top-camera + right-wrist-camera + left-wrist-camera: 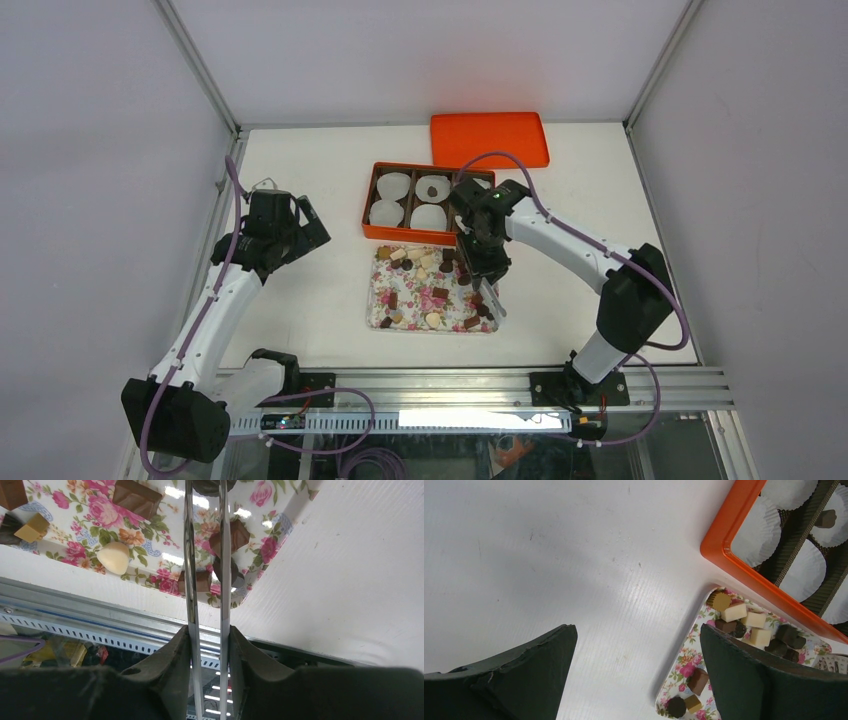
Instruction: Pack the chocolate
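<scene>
No chocolate yet between tongs (206, 580) tips, tray's (165, 535) right edge; right gripper (207, 635) squeezing tongs, left gripper (639, 645) wide apart. Next: open tongs, then squeeze again.

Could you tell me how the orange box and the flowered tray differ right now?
The orange box is plain with raised walls; the flowered tray is shallow and patterned. The box is divided into compartments holding white paper cups; the tray is one open surface. The box shows one chocolate, in a cup; the tray carries many loose pieces. Both are rectangular and lie on the white table.
</scene>
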### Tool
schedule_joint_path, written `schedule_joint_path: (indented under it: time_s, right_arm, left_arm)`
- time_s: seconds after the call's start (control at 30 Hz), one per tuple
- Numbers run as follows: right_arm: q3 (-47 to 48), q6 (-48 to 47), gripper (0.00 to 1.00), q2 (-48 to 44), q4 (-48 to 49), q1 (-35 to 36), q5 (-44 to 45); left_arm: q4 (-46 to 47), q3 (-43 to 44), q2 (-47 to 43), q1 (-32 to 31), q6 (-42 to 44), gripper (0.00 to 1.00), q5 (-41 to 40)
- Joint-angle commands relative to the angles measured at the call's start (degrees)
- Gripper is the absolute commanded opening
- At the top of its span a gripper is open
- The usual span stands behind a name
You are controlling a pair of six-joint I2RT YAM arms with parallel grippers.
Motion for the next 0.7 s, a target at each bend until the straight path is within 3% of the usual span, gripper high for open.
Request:
schedule_joint_path:
  time_s: [0.0, 0.67]
  right_arm:
    - [-1.1, -0.5, 0.22, -1.0, 0.1, 0.0, -0.9]
    - [-3.3, -0.8, 0.40, 2.3, 2.4, 0.0, -1.9]
  left_arm:
    - [1.9, 1.2, -0.9, -0.3, -0.2, 0.99, -1.0]
    - [1.9, 0.8, -1.4, -0.3, -0.4, 0.99, -1.0]
